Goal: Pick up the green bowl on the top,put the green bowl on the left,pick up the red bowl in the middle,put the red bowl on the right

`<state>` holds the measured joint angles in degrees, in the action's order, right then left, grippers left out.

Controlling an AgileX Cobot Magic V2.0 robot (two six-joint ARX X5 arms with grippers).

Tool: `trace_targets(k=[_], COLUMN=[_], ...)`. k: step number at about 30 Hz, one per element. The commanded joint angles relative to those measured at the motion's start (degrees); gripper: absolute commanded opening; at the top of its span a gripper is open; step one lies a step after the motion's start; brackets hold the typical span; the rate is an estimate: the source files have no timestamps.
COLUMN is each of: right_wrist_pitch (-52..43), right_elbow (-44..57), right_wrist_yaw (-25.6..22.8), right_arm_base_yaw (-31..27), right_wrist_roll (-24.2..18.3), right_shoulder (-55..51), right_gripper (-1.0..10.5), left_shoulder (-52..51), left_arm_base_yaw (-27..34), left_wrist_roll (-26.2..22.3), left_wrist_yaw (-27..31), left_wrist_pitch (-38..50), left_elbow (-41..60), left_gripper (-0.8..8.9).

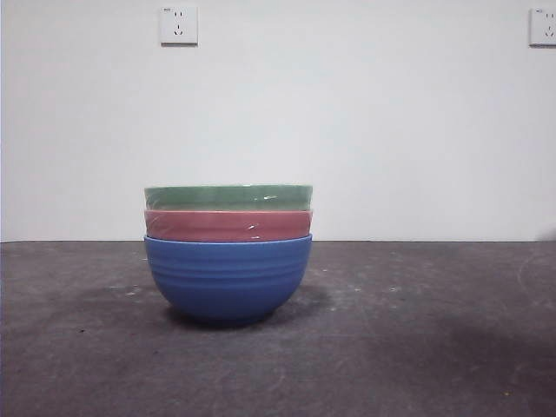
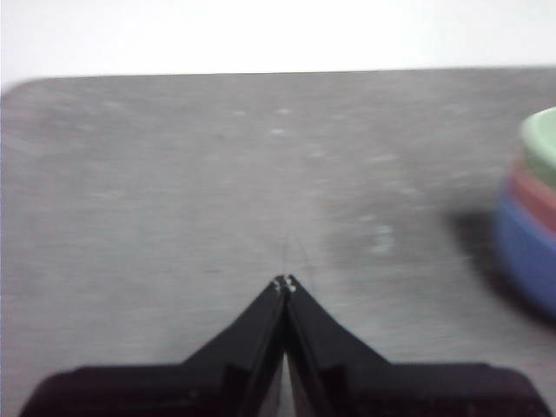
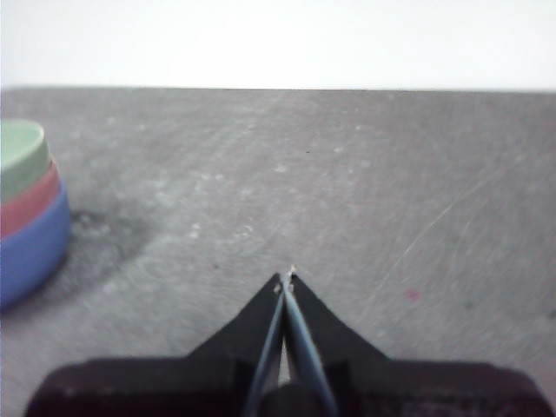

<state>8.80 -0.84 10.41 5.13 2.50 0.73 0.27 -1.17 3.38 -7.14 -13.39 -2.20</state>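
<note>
Three bowls nested: green bowl over red bowl over blue bowl | left gripper closed, empty, stack at 2 o'clock | right gripper closed, empty, stack at 10 o'clock

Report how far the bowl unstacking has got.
Nothing is done yet: the glossy pale green ribbed bowl sits on top of the dusty pinkish-red ribbed bowl, nested in the round blue ribbed bowl. Left end effector and right end effector are shut, holding nothing. Both moves remain.
</note>
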Motion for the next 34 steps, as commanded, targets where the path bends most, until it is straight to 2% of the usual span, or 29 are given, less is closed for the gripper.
trace_targets(k=[1, 3, 5, 9, 13, 19, 21, 25, 30, 34], right_wrist_pitch=[0.6, 0.6, 0.6, 0.8, 4.5, 10.0, 10.7, 11.3, 13.7, 18.2], right_elbow=[0.4, 0.4, 0.4, 0.3, -2.0, -9.2, -12.2, -19.1, -28.8, -37.7], right_wrist_yaw=[0.1, 0.0, 0.0, 0.2, 0.1, 0.1, 0.1, 0.2, 0.2, 0.3], right_arm_base_yaw=[-0.1, -0.1, -0.1, -0.1, -0.1, -0.1, -0.1, -0.1, -0.1, -0.1], right_wrist_roll=[18.1, 24.2, 26.8, 27.6, 27.9, 27.4, 26.4, 21.9, 16.4, 8.9], right_shoulder=[0.0, 0.0, 0.0, 0.0, 0.3, 4.1, 6.3, 12.3, 21.0, 29.0], right_gripper=[0.0, 0.0, 0.0, 0.0, -0.1, -0.1, -0.1, -0.1, -0.1, -0.1], left_shoulder=[0.0, 0.0, 0.0, 0.0, 0.1, 3.0, 5.5, 12.1, 21.2, 29.4], left_arm_base_yaw=[0.1, 0.1, 0.1, 0.1, 0.1, 0.1, 0.1, 0.1, 0.1, 0.1], left_wrist_roll=[12.8, 17.8, 20.2, 21.2, 24.1, 23.4, 23.0, 19.8, 13.2, 7.2], left_wrist_yaw=[-6.6, -11.6, -14.4, -17.4, -16.6, -13.2, -12.6, -12.8, -14.6, -17.9], left_wrist_pitch=[0.3, 0.5, 0.5, 0.5, 0.3, -3.6, -4.5, -4.8, -6.6, -8.7], left_elbow=[0.9, 0.9, 0.9, 0.8, -1.0, -8.6, -11.5, -17.5, -26.0, -33.1], left_gripper=[-0.04, -0.04, -0.04, -0.06, -0.07, -0.07, -0.07, -0.07, -0.08, -0.08])
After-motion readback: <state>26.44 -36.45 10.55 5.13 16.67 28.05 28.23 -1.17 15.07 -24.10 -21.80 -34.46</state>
